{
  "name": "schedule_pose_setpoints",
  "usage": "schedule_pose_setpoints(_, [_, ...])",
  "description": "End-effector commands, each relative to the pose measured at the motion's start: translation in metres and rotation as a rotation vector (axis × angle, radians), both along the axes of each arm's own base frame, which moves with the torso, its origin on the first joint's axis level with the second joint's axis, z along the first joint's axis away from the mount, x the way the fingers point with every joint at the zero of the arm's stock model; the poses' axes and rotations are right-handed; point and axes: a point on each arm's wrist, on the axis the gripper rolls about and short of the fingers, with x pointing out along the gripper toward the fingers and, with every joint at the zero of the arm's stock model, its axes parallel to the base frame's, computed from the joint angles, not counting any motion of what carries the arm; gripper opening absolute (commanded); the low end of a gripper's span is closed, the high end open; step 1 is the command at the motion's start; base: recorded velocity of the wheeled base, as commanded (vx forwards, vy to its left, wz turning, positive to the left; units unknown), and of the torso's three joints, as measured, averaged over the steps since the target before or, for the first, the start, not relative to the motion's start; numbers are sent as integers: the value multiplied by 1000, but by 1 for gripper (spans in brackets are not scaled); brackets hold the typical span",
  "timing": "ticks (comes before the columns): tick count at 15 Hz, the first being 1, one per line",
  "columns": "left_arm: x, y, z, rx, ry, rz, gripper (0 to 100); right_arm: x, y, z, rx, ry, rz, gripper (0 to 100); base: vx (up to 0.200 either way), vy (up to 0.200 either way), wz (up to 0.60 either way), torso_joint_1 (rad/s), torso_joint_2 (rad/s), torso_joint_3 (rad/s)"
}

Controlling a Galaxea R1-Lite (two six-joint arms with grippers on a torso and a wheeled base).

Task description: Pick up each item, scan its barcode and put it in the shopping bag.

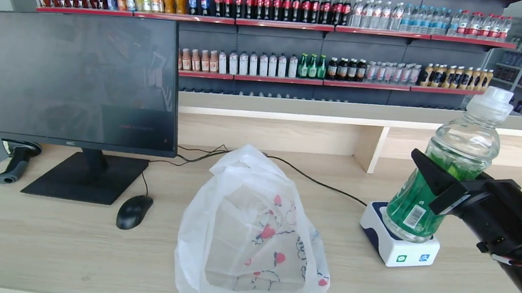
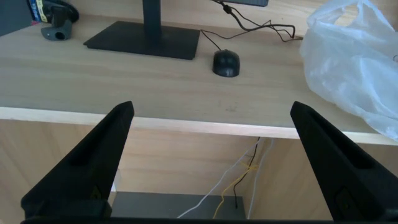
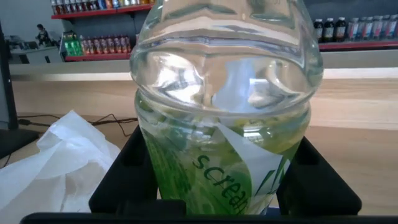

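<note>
Currently right hand (image 1: 437,181) grasping bottle (image 1: 467,141) over scanner (image 1: 400,253) on counter (image 1: 45,241); left hand (image 2: 211,112) released; drink shelves (image 1: 281,24) behind

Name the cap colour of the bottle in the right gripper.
The cap is white; the head view shows it best.

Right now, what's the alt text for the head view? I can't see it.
The right gripper holds a green bottle tilted over the white scanner, barcode towards the camera. An open bag stands mid-counter, with a monitor and mouse to its left.
</note>
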Motion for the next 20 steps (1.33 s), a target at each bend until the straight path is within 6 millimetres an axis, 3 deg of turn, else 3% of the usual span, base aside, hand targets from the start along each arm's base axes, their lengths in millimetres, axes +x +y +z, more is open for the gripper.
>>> schedule_pose_setpoints(1, [0,0,0,1,-3,1,100,-5,-2,3,7,-15,-5,0,0,0,0,0,0,0])
schedule_pose_setpoints(4, [0,0,0,1,-3,1,100,-7,-3,4,5,-20,-4,0,0,0,0,0,0,0])
schedule_pose_setpoints(9, [0,0,0,2,-2,1,100,21,1,15,2,-68,-33,0,0,0,0,0,0,0])
schedule_pose_setpoints(13, [0,0,0,1,-2,1,100,27,3,6,-230,-87,-60,0,0,0,0,0,0,0])
schedule_pose_setpoints(16, [0,0,0,2,-2,1,100,32,9,20,-510,-277,33,0,0,0,0,0,0,0])
schedule_pose_setpoints(20, [0,0,0,2,-2,1,100,10,-8,-12,-746,-251,73,0,0,0,0,0,0,0])
